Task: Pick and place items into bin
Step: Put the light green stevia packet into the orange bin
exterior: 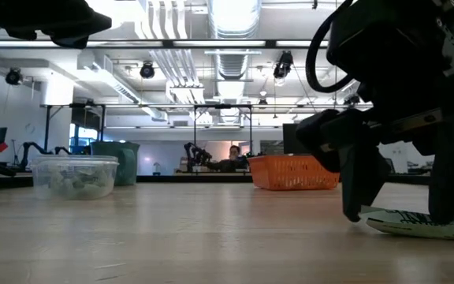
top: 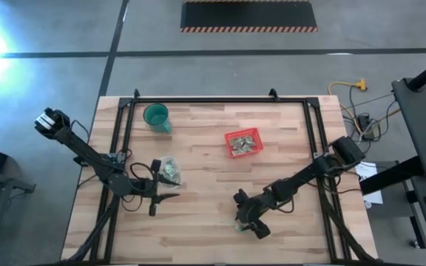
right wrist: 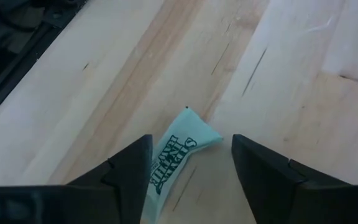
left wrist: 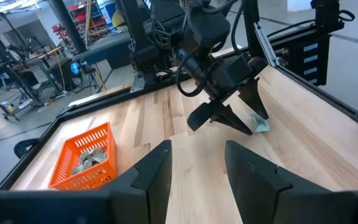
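One item, a small pale green and white packet [right wrist: 178, 155], lies flat on the wooden table near its front edge. My right gripper [right wrist: 191, 143] slants down over it, open, one finger on either side of it; the low view shows the fingers [exterior: 361, 189] low at the tabletop beside the packet [exterior: 420, 225]. The bin, a red basket [top: 242, 142], stands toward the far middle of the table and holds several pieces. My left gripper [left wrist: 197, 149] hovers open over the table's left part [top: 165, 193], with nothing between its fingers. My right gripper straddles the packet's near end [right wrist: 157, 180] from above, slanting down. Its fingers lie along the packet's long sides. Whether a finger touches the packet, I cannot tell. The packet lies flat on the table.
A clear tub [top: 170, 170] with several pale green pieces stands beside my left gripper. A teal cup [top: 156, 117] stands at the far left. A black frame rail [top: 213, 100] runs round the table. Bare wood lies between the basket and my right gripper.
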